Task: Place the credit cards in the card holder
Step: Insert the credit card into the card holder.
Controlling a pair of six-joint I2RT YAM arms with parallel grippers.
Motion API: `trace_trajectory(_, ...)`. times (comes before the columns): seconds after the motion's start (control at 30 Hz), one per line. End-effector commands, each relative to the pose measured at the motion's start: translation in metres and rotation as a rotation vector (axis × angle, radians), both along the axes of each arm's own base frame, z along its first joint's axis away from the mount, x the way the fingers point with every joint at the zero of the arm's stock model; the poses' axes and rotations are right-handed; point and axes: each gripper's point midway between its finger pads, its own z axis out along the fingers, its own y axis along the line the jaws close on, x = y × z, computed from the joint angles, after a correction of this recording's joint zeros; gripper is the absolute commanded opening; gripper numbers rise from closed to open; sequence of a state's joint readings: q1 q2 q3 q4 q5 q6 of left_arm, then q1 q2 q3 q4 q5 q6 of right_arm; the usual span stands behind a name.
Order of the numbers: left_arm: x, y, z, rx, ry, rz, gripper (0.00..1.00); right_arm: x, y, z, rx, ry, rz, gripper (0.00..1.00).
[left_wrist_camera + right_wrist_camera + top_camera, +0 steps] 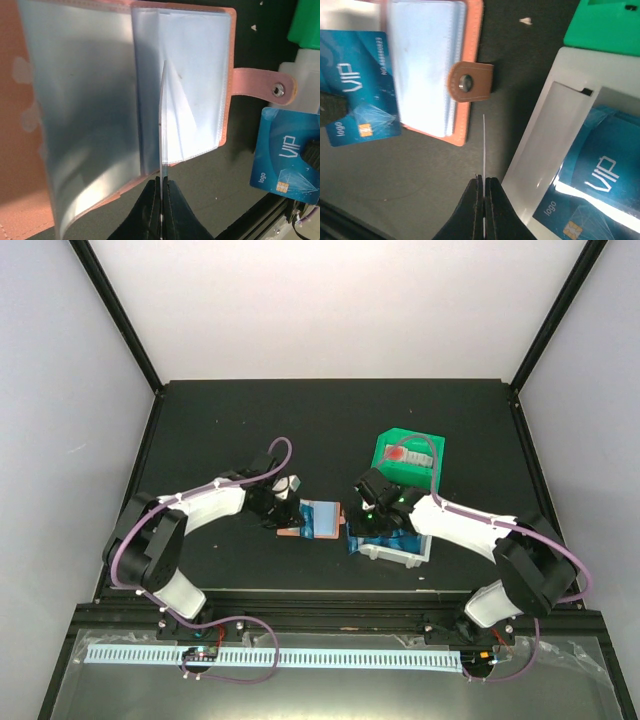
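The salmon-pink card holder lies open on the black table, its clear pockets up and its snap tab to the right; it also shows in the top view. My left gripper is shut on a blue credit card, seen edge-on, whose far edge is over the pockets; the right wrist view shows its face. My right gripper is shut on another blue card, edge-on, between the holder and the white bin; the left wrist view shows its face.
A white bin with more blue cards stands just right of the holder, seen from above. A green bin holding a watch-like item stands behind it. A black frame rail runs along the near table edge.
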State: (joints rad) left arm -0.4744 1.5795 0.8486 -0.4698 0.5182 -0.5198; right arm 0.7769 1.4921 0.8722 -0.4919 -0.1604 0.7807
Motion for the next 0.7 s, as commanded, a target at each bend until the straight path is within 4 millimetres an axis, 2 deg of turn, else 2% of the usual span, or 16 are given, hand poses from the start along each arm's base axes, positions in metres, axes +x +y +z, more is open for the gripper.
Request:
trace_trajectory(0.0, 0.015, 0.002, 0.001, -0.025, 0.009, 0.066, 0.02, 0.005, -0.018, -0.005, -0.113, -0.034, -0.011, 0.01)
trace_trajectory(0.17, 0.014, -0.002, -0.001, -0.119, 0.052, 0.102, 0.02, 0.006, -0.020, -0.007, -0.132, -0.037, -0.005, 0.01)
trace_trajectory(0.27, 0.014, -0.005, -0.003, -0.142, 0.067, 0.100, 0.01, 0.009, -0.007, 0.001, -0.072, -0.057, 0.027, 0.01)
trace_trajectory(0.37, 0.014, -0.006, -0.005, -0.155, 0.081, 0.097, 0.02, 0.016, 0.012, 0.018, 0.024, -0.101, 0.048, 0.01)
trace_trajectory(0.5, 0.014, -0.005, -0.008, -0.158, 0.089, 0.102, 0.02, 0.016, 0.040, 0.041, 0.204, -0.139, 0.102, 0.01)
trace_trajectory(0.67, 0.013, 0.000, -0.015, -0.157, 0.120, 0.130, 0.02, 0.021, 0.044, 0.038, 0.196, -0.133, 0.101, 0.01)
